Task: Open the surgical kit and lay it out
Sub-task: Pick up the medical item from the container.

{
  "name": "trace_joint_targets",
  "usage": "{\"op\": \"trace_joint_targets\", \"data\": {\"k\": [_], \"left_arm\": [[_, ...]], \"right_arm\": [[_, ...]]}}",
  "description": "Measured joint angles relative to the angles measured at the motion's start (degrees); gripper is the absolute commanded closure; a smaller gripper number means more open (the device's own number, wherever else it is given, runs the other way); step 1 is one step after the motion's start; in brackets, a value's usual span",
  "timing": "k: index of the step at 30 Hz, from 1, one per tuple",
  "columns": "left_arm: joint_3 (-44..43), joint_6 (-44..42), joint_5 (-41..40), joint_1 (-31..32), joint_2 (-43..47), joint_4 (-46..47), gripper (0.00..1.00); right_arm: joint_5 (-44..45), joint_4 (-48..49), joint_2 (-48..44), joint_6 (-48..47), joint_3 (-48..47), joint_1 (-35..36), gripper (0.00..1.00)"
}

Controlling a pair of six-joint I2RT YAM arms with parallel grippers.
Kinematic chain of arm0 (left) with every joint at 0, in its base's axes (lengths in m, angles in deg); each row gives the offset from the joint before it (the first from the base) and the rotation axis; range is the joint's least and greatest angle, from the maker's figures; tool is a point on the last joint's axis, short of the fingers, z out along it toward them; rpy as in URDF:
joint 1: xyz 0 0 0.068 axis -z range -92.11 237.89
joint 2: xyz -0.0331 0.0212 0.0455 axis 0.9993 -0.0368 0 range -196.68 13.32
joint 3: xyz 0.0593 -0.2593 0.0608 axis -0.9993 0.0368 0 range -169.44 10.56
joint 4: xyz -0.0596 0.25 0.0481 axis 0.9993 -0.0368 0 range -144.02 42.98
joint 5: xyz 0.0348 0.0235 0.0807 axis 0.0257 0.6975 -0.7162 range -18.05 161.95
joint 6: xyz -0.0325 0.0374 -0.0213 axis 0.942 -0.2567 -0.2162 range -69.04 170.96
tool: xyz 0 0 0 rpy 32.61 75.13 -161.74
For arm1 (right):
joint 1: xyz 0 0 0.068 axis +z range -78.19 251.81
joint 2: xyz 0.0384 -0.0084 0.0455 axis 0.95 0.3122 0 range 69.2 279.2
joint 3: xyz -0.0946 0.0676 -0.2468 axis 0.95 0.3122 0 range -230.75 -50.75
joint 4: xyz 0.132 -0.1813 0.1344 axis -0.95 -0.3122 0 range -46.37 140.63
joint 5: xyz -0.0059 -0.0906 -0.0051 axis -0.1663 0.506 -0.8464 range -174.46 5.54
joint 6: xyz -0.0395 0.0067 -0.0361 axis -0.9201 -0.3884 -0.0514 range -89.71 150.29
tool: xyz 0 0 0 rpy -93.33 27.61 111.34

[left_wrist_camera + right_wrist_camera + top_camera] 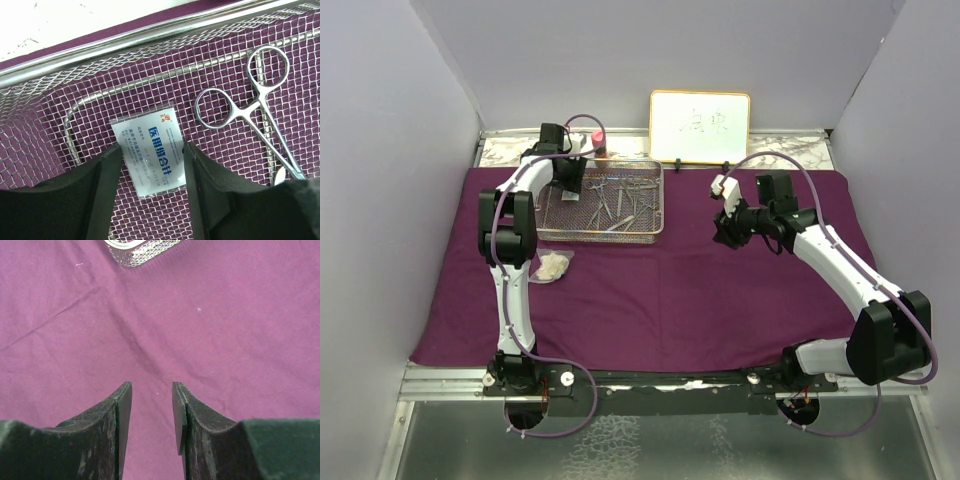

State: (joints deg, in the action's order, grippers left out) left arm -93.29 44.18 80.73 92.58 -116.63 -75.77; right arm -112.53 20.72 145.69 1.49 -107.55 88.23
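Note:
The purple cloth wrap (650, 290) lies spread flat on the table. The silver wire-mesh tray (603, 236) stands on it at the back left, with steel forceps and clamps (615, 197) inside. My left gripper (152, 150) is open inside the tray, its fingers either side of a small white packet (149, 147) with blue print lying on the mesh. Ring-handled forceps (260, 100) lie just right of it. A wad of gauze (551, 266) lies on the cloth in front of the tray's left corner. My right gripper (150, 392) is open and empty above bare cloth, right of the tray.
A framed whiteboard (700, 127) leans on the back wall. A small pink-capped bottle (597, 140) stands behind the tray by the left arm. White walls close in left, right and back. A tray corner (137, 250) shows at the top of the right wrist view.

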Motion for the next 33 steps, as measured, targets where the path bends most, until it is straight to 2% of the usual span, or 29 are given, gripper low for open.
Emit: {"op": "trace_joint_targets", "data": {"k": [21, 33], "left_arm": [[0.37, 0.15, 0.24, -0.57, 0.39, 0.85, 0.85], [0.37, 0.15, 0.44, -0.17, 1.07, 0.02, 0.91]], "right_arm": [[0.00, 0.00, 0.02, 0.00, 0.00, 0.00, 0.61], [0.00, 0.00, 0.02, 0.00, 0.00, 0.00, 0.61]]}}
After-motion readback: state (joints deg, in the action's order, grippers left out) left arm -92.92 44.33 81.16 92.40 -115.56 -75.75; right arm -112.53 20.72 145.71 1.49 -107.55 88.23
